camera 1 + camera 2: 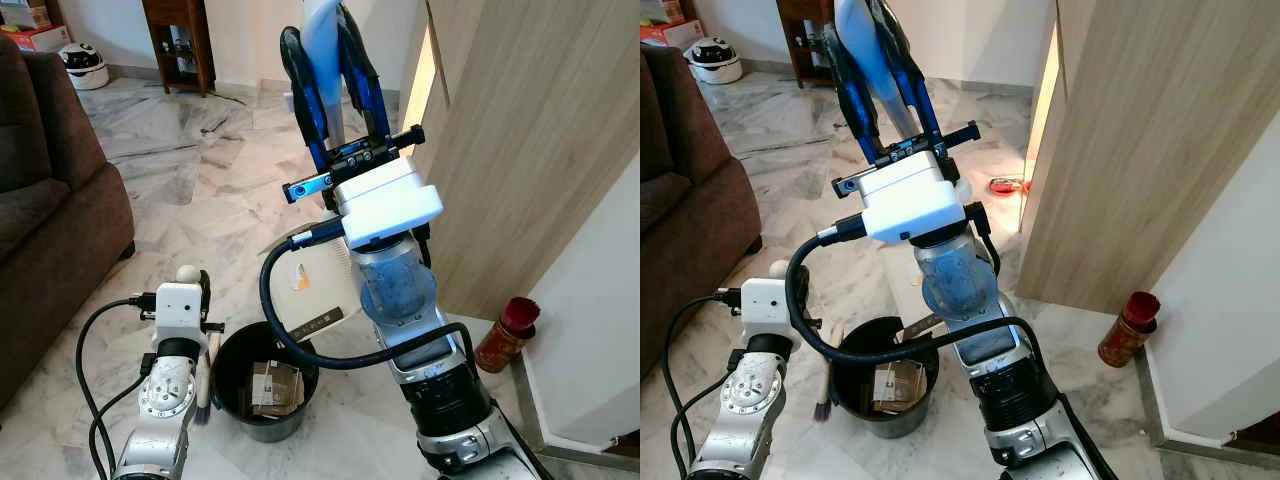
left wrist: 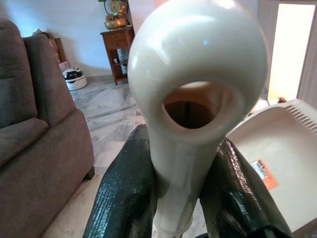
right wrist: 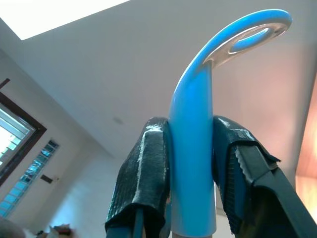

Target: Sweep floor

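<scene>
Blue handle point(image 1: 322, 40) rises at top centre of the left eye view, clamped between the two black fingers of the right end effector point(image 1: 335, 75); arm raised in front of the camera, white wrist block just below the fingers; left end effector point(image 1: 196, 300) low at left, closed on a cream handle point(image 1: 187, 273) w/ a rounded top; black bin point(image 1: 262, 382) just beside it on the marble floor point(image 1: 200, 190), cardboard scraps inside; white dustpan point(image 1: 318, 285) behind the bin, partly hidden by the right arm; brown sofa point(image 1: 50, 200) at left; wooden panel point(image 1: 520, 150) at right w/ a red jar point(image 1: 508, 333) at its foot.

Right eye view: same scene; a brush w/ dark bristles point(image 1: 823, 400) hangs against the bin's outer wall under the left end effector; small red item on the floor by the panel, too small to tell.

Left wrist view: both black fingers point(image 2: 124, 198) pressed onto the cream handle's stem, narrow gap taken up by it; handle ends in a ring w/ a hole; dustpan tray w/ an orange label alongside; sofa and a wooden side desk point(image 2: 116, 49) beyond.

Right wrist view: fingers point(image 3: 143, 173) grip the blue handle on both sides, its looped end against the ceiling.
</scene>
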Robot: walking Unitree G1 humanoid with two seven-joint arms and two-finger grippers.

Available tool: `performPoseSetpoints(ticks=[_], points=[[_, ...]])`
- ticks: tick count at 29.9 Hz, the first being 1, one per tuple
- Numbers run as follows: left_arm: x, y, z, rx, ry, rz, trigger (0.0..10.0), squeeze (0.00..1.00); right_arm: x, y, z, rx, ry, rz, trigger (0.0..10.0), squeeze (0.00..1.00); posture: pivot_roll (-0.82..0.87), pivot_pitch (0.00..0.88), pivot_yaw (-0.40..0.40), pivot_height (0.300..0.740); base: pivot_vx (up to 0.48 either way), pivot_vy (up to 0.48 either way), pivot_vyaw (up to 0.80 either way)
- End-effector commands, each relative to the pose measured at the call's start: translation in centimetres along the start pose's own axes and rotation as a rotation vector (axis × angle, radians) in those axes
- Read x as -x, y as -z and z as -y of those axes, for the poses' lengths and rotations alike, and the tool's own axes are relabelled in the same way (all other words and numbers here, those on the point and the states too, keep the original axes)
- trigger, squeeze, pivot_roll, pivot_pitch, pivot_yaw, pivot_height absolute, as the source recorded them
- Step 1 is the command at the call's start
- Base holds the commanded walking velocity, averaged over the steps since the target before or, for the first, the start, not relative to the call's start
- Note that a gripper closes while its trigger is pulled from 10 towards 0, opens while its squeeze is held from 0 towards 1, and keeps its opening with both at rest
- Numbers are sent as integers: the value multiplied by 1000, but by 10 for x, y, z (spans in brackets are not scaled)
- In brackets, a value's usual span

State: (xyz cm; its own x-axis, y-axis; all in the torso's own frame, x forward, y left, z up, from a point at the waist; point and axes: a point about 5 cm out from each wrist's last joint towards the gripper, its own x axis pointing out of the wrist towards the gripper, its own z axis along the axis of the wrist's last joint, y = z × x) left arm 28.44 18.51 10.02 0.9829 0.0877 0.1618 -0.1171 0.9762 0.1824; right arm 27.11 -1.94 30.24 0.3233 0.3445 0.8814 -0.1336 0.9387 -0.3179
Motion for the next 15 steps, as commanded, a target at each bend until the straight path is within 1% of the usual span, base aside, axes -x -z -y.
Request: performPoseSetpoints(ticks=[1, 13, 14, 15], points=[[-4, -12, 2, -8, 6, 74, 10000, 0, -8, -21, 2, 33, 4, 130, 10000, 0, 24, 0, -42, 740, 0, 0, 0], [-4, -13, 2, -7, 5, 77, 10000, 0, -8, -26, 2, 58, 16, 162, 10000, 0, 25, 0, -42, 740, 0, 0, 0], [-4, -13, 2, -7, 5, 77, 10000, 0, -8, -26, 1, 53, 15, 162, 10000, 0, 25, 0, -42, 740, 0, 0, 0], [-4, -13, 2, -7, 4, 77, 10000, 0, -8, -26, -2, 19, -11, 156, 10000, 0, 25, 0, -42, 740, 0, 0, 0]])
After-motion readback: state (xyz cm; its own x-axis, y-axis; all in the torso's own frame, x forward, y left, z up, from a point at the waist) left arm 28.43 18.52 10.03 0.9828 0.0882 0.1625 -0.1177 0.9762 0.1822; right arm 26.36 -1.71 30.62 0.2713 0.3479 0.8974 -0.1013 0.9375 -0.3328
